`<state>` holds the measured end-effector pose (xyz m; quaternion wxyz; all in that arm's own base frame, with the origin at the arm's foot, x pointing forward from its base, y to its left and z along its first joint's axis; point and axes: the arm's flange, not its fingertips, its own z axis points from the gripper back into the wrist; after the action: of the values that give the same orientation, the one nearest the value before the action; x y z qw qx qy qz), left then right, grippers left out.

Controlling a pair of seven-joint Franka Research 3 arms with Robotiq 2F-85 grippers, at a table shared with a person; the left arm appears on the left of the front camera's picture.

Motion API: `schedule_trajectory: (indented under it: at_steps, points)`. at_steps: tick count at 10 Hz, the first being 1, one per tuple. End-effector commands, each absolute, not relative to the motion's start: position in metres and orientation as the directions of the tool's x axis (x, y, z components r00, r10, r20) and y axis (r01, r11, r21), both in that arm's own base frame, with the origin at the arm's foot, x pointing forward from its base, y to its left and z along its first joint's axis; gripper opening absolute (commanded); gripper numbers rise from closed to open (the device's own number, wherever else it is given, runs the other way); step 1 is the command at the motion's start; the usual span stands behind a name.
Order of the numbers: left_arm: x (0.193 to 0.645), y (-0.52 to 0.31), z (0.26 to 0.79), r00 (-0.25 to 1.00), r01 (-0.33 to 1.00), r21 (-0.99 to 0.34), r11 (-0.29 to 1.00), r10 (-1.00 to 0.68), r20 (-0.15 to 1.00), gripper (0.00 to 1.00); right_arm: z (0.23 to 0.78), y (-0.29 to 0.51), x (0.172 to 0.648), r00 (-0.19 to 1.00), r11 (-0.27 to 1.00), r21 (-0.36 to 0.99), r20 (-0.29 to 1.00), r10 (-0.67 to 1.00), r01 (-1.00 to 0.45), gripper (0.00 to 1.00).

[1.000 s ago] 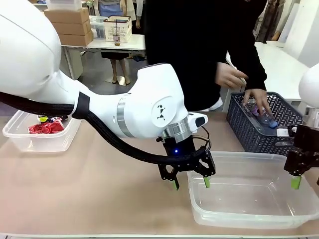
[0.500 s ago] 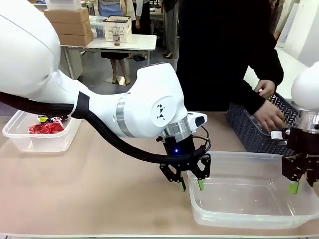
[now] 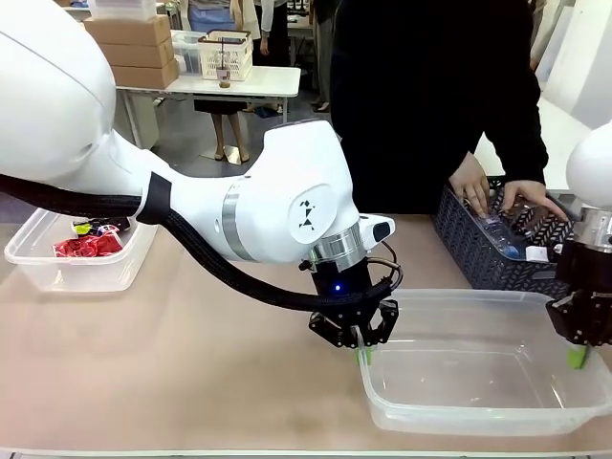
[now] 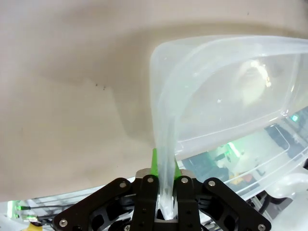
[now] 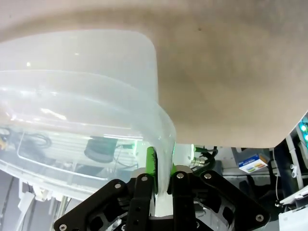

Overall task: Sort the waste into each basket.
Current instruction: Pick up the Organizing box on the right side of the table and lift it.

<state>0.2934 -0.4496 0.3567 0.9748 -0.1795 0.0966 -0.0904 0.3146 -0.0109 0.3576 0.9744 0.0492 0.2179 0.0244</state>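
Both grippers are clamping the clear tub [image 3: 478, 382] at lower right. The left gripper [image 3: 361, 352] is pinching its left wall; the right gripper [image 3: 577, 356] is pinching its right wall.

Clear plastic tub [image 3: 478, 406], rectangular, rounded corners, rolled rim: upright on the table at the near right, nothing visible inside, left and right rims each pinched between gripper fingers.
Second clear tub [image 3: 72, 273]: far left of the table, holding red packets [image 3: 88, 246].
Clear plastic bottle [image 3: 504, 234], blue cap: lying in the dark lattice basket.
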Motion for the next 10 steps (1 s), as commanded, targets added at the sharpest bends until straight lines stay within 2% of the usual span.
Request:
schedule_trajectory:
  at_steps: [1,4,6,9,10]
  points:
    - [0.295,-0.451,0.360,0.966,0.117,-0.329,0.937,-0.185,-0.182,0.00,0.318,-0.007,0.227,0.926,0.993,0.116,-0.376,0.039,0.006,0.00]
    - [0.293,-0.442,0.374,0.962,0.118,-0.326,0.938,-0.189,-0.196,0.00,0.328,-0.008,0.232,0.923,0.995,0.096,-0.385,0.031,0.006,0.00]
    - [0.289,-0.420,0.412,0.961,0.148,-0.337,0.930,-0.216,-0.174,0.00,0.360,-0.002,0.243,0.920,0.997,0.079,-0.389,0.043,-0.014,0.00]
    - [0.301,-0.356,0.495,0.974,0.114,-0.323,0.939,-0.170,-0.151,0.00,0.467,0.023,0.266,0.916,0.994,0.079,-0.390,0.094,-0.068,0.00]
    - [0.307,-0.332,0.510,0.976,0.114,-0.340,0.934,-0.170,-0.138,0.00,0.501,0.036,0.280,0.909,0.987,0.149,-0.400,0.115,-0.059,0.00]
